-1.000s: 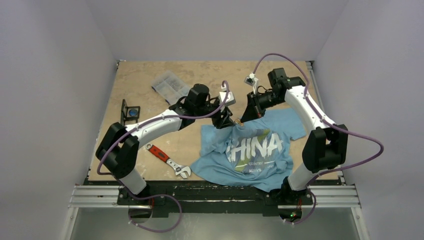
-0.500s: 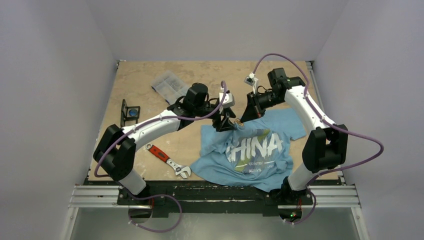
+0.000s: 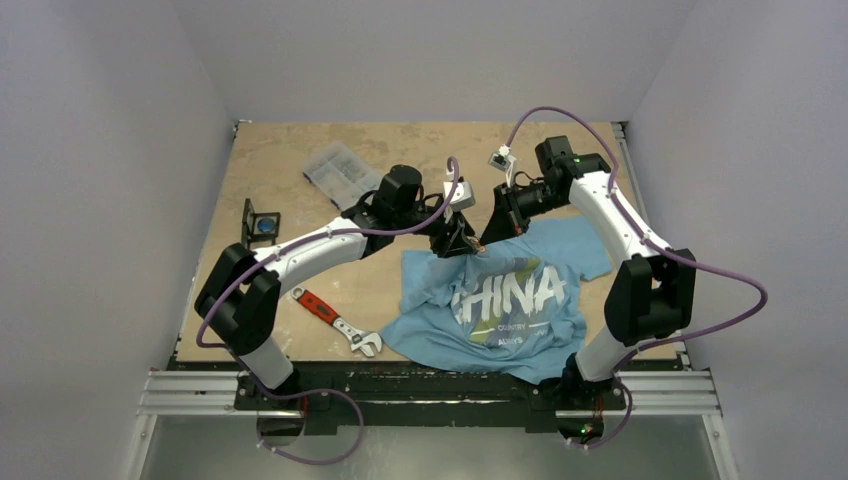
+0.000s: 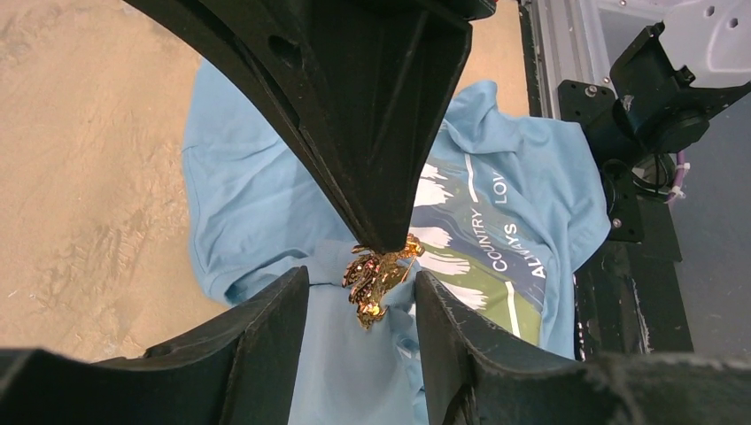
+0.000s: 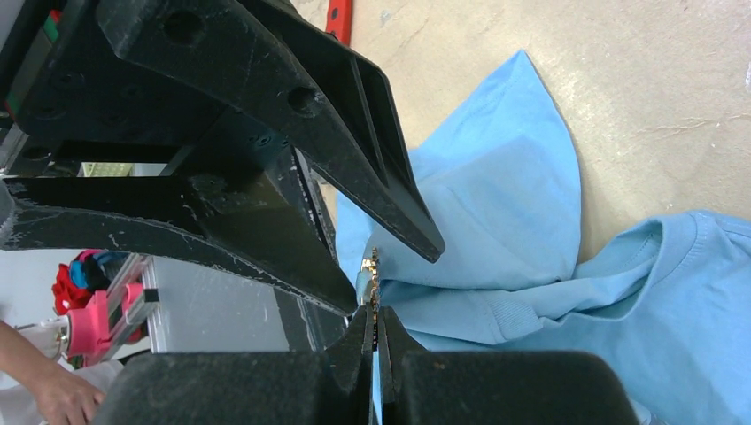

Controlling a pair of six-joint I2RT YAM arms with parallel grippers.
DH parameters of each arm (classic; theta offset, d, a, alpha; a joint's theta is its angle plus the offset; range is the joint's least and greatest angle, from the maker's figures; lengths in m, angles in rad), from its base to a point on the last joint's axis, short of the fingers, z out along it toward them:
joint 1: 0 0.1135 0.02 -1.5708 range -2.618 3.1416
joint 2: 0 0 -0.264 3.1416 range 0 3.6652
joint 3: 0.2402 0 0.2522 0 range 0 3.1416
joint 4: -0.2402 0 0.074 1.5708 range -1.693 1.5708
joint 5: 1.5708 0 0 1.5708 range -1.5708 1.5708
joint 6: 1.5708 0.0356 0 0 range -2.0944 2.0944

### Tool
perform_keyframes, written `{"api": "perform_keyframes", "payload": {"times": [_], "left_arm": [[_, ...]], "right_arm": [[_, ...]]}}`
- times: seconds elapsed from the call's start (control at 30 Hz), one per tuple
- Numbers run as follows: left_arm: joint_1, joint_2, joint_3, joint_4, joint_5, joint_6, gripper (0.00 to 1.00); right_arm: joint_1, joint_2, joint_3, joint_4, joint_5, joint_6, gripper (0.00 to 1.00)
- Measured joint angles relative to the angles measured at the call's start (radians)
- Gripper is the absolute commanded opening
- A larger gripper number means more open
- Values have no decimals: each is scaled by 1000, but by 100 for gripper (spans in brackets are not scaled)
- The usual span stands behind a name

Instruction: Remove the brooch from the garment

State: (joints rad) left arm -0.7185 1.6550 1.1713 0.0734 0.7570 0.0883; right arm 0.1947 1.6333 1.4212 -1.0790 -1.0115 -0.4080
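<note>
One garment point(image 3: 545, 340), one brooch point(image 4: 376, 274), one wrench point(image 3: 335, 322)

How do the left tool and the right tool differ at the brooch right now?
The right tool is shut, its tips pinching the gold brooch. The left tool is open, with a finger on either side of the brooch and not closed on it. In the top view the right tool reaches in from the right and the left tool from the left. Both meet at the far edge of the blue T-shirt.
</note>
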Motion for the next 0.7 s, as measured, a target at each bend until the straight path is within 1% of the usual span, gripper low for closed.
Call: {"api": "perform_keyframes", "payload": {"times": [0.1, 0.53, 0.7], "left_arm": [[-3, 2, 1, 0, -12, 0, 43], [-18, 21, 37, -30, -56, -21, 38], [-28, 21, 38, -36, -92, -19, 32]], "right_arm": [[0, 0, 0, -2, -2, -2, 0], [-8, 0, 0, 0, -10, -12, 0], [-8, 0, 0, 1, -10, -16, 0]]}}
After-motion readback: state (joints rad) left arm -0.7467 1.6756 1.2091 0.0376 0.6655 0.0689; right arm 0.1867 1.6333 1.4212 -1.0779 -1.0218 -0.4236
